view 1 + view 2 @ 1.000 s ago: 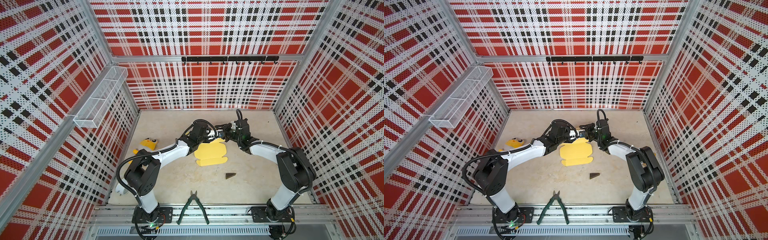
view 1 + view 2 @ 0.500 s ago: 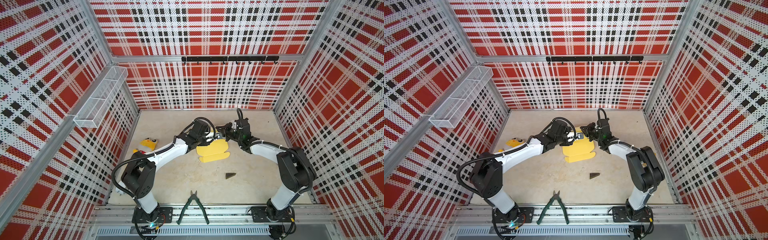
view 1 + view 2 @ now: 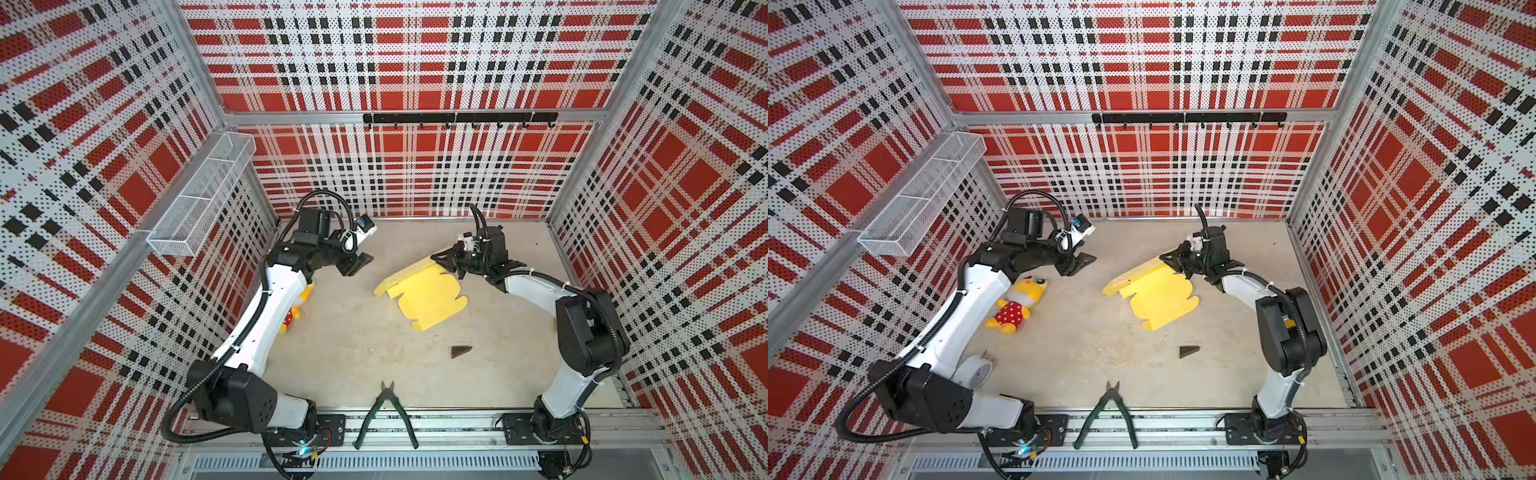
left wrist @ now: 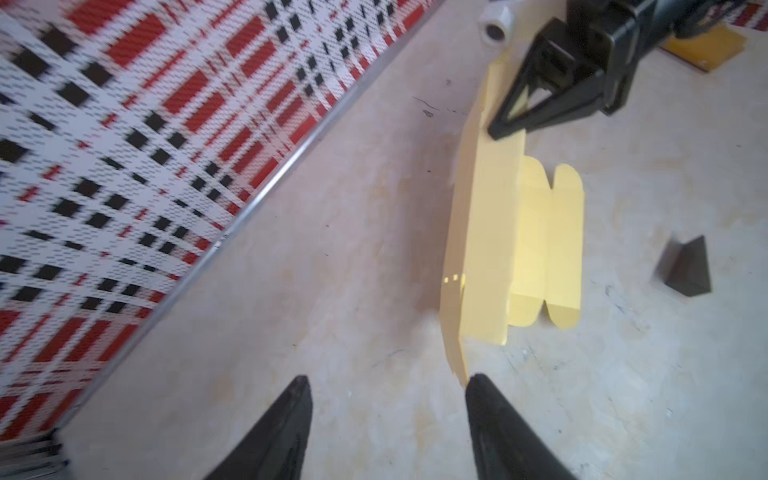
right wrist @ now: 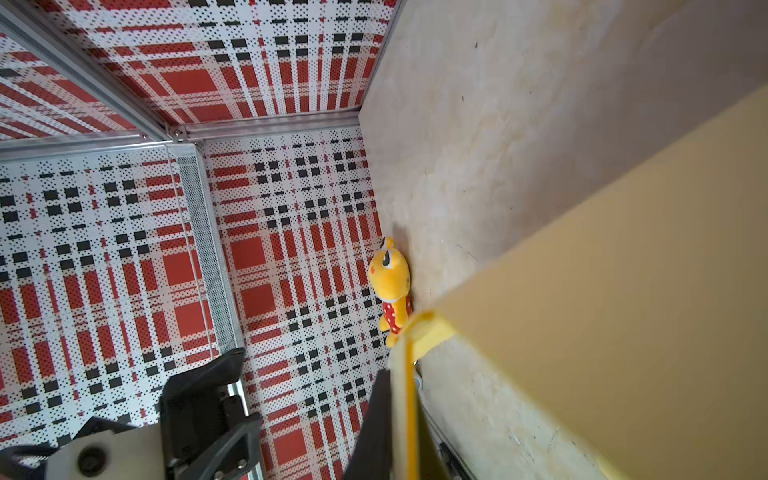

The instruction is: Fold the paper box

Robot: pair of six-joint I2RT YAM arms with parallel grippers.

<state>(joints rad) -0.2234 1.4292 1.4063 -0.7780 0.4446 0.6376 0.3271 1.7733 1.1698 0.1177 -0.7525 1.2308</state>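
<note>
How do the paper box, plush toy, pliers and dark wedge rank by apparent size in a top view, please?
1. paper box
2. plush toy and pliers: about alike, so unranked
3. dark wedge

paper box [image 3: 1160,299]: held up at its back edge
right gripper [image 3: 1170,262]: clamped on raised flap
left gripper [image 3: 1080,265]: jaws apart, off box
plush toy [image 3: 1017,305]: beside left arm [image 3: 967,307]

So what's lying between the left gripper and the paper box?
Nothing. Only bare table separates the left gripper from the paper box, as both top views show.
</note>
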